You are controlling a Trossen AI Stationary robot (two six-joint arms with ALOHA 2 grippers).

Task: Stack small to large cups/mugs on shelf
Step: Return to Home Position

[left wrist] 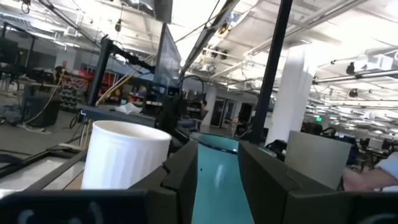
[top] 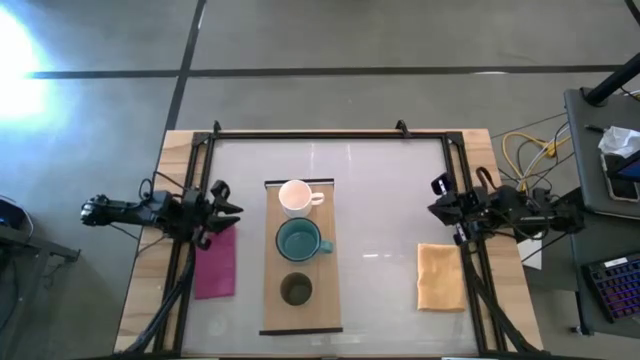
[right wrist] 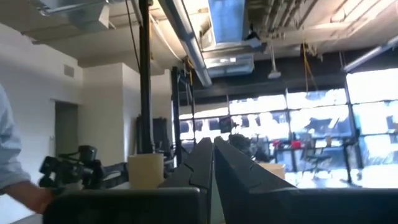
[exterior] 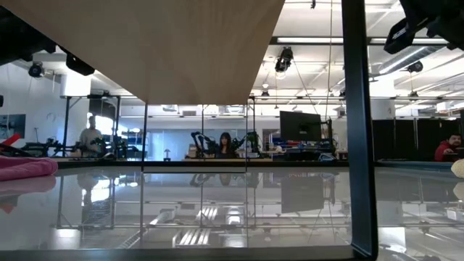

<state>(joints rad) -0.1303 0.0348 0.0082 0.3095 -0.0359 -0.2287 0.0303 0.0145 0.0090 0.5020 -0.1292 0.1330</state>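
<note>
The light-wood shelf [top: 268, 310] lies in the middle of the table. Three vessels stand upright on it in a row: the white mug [top: 295, 197] at the far end, the teal mug [top: 298, 241] in the middle, and the small dark olive cup [top: 296, 289] toward the near end. My left gripper [top: 231, 208] is open at the table's left, level and pointing at the mugs. Its wrist view shows the white mug [left wrist: 124, 163] and the teal mug [left wrist: 217, 180] just ahead of it. My right gripper [top: 437, 203] is shut and empty at the table's right.
A pink cloth [top: 215, 263] lies left of the shelf, below my left gripper. A tan cloth [top: 441, 277] lies at the right, near my right gripper. A dark frame rail [top: 330, 133] runs along the table's far edge. A person's sleeve [right wrist: 9, 155] shows beyond the table.
</note>
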